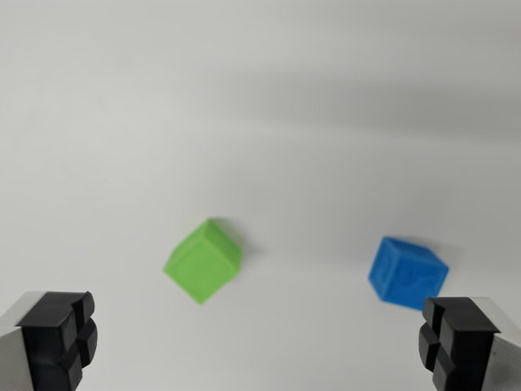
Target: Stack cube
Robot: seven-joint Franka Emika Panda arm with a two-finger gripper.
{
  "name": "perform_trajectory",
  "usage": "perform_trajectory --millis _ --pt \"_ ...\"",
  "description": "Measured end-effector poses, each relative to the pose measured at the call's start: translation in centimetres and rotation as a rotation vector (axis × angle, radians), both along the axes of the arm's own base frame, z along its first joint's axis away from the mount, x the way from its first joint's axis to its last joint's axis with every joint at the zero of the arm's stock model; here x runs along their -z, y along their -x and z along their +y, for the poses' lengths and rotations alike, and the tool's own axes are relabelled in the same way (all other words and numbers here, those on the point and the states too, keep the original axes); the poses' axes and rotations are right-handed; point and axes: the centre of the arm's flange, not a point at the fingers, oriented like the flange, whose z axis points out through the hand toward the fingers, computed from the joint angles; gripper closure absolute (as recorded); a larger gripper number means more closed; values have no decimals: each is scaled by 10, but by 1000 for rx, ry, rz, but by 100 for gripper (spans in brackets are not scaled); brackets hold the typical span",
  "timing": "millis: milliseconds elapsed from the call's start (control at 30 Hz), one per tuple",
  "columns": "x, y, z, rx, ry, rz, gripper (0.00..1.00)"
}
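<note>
While our gripper (260, 342) hangs spread wide and empty, we see the green cube (203, 259) ahead, slightly toward the wrist view's left; blue cube (407, 271) sits just beside the right fingertip.

One cube (203, 260) left; other cube (407, 272) right, well apart.

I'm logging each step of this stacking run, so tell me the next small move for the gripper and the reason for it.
Probably shift toward the wrist view's left and descend over the green cube. The gripper is open and empty, its pads spread wide, and both cubes sit apart on the white table. The green cube lies nearer the centre between the pads than the blue cube, which sits close to the right-hand pad.
</note>
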Motion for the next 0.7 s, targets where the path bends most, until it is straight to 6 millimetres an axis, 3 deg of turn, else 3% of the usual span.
perform_trajectory --millis 700 --pt "20 8 -12 17 0 8 0"
